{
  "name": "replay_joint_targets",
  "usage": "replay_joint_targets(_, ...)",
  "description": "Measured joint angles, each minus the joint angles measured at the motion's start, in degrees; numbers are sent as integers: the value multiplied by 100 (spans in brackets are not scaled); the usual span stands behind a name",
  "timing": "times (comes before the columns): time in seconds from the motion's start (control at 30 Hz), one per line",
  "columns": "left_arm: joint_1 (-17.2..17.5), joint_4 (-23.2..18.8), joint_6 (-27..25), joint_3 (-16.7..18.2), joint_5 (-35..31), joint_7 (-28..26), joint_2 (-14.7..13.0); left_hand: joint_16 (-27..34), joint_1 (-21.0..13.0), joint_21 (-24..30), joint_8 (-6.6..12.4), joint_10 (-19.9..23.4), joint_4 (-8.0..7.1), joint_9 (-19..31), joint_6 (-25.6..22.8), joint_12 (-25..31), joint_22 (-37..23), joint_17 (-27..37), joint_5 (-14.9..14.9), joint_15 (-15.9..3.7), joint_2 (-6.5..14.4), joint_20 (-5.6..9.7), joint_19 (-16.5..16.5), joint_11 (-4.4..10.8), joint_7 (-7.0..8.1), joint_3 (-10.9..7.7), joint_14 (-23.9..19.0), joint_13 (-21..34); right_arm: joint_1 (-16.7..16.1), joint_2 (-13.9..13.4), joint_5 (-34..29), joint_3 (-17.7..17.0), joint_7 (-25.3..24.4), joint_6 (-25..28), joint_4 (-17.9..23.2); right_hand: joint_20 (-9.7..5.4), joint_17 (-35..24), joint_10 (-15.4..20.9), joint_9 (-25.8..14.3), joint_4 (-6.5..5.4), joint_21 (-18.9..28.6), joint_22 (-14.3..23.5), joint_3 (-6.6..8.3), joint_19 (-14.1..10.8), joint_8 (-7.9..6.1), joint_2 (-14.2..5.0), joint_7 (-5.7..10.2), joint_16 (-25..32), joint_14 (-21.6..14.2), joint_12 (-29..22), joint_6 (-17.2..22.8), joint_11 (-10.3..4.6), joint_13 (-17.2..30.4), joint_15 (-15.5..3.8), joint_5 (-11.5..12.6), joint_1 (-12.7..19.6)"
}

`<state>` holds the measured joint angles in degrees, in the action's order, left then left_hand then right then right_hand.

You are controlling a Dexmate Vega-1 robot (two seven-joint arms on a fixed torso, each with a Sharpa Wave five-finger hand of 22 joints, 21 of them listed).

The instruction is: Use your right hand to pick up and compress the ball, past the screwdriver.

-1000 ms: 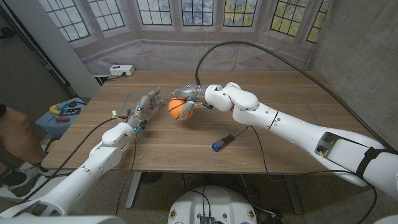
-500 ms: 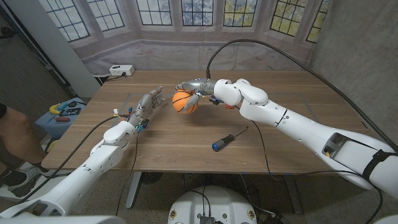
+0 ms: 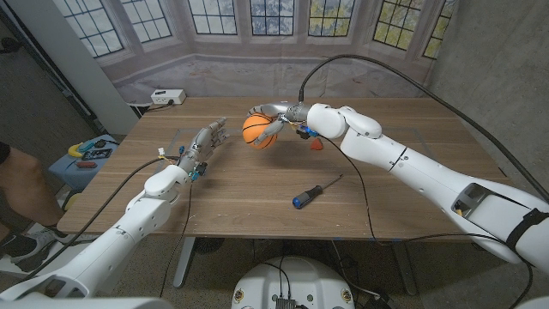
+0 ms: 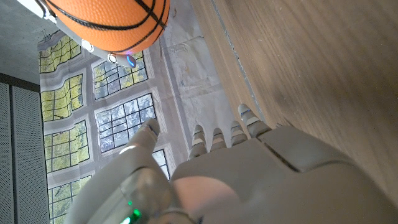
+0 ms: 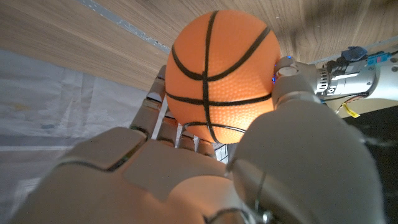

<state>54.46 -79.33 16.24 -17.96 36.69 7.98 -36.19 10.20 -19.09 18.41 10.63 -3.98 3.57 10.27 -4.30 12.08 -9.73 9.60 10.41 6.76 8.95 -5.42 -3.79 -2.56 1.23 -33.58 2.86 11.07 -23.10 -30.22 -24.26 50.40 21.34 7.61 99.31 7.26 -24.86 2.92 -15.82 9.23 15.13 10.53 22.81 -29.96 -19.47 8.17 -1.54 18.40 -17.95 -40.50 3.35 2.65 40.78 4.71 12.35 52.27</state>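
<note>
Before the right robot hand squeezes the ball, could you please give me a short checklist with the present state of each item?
1. Ball held by the right robot hand: ok, fingers wrap it in the right wrist view.
2. Ball lifted off the table: ok.
3. Ball beyond the screwdriver: ok, the screwdriver lies nearer the robot.
4. Left robot hand away from the ball: ok, it holds nothing, with a gap between them.
5. Ball already compressed: cannot tell, it looks round.
6. Cable free of the ball: ok, it arches above the arm.
</note>
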Motion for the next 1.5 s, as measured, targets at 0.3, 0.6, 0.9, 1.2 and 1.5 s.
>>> replay_joint_targets(0.3,3,-78,-25,-22,-44,-39,-8,0,0,-22,0,20,2,0,-20,13,0,0,0,0,0,0,0,20,20,2,0,0,-58,-61,902,-279,-95,-286,-220,0,-27,22,0,-40,0,0,71,0,23,-98,0,-4,1,-49,0,22,22,1,-50,-54)
replay_joint_targets(0.6,-6,-124,-39,-57,-83,-55,-5,0,0,-22,0,20,15,-1,-43,23,0,15,0,0,0,0,0,20,43,16,0,-1,-102,-64,1786,-556,-63,-665,-620,1,-54,50,0,-88,-32,28,52,1,22,-160,-23,-5,-30,-87,23,51,25,-29,-113,-118)
replay_joint_targets(0.9,-14,-179,-62,-79,-112,-90,3,0,0,-22,0,20,15,-1,-51,23,-29,15,0,-21,0,0,0,20,52,16,-21,-1,-118,4,2562,-751,43,-1045,-1049,-31,-81,75,0,-88,-32,28,51,-31,22,-172,-21,-9,-60,-87,86,72,31,2,-134,-131)
replay_joint_targets(1.2,29,-263,-90,-80,-122,-149,-4,0,0,-66,0,42,15,-1,-51,23,-29,14,0,-21,0,-21,-21,-2,52,16,-21,-1,-121,116,3225,-913,210,-1391,-1525,-30,-106,93,1,-87,-32,27,51,-30,22,-172,-21,-9,-60,-135,148,91,54,2,-156,-131)
replay_joint_targets(1.5,48,-296,-126,-82,-122,-171,-11,0,0,-66,0,51,15,-2,-51,23,-29,14,0,-21,1,0,-41,-11,52,16,-20,-2,-119,294,3859,-1082,432,-1719,-2082,-30,-106,115,1,-87,-54,27,50,-30,22,-147,-62,-43,-90,-134,189,113,53,32,-159,-155)
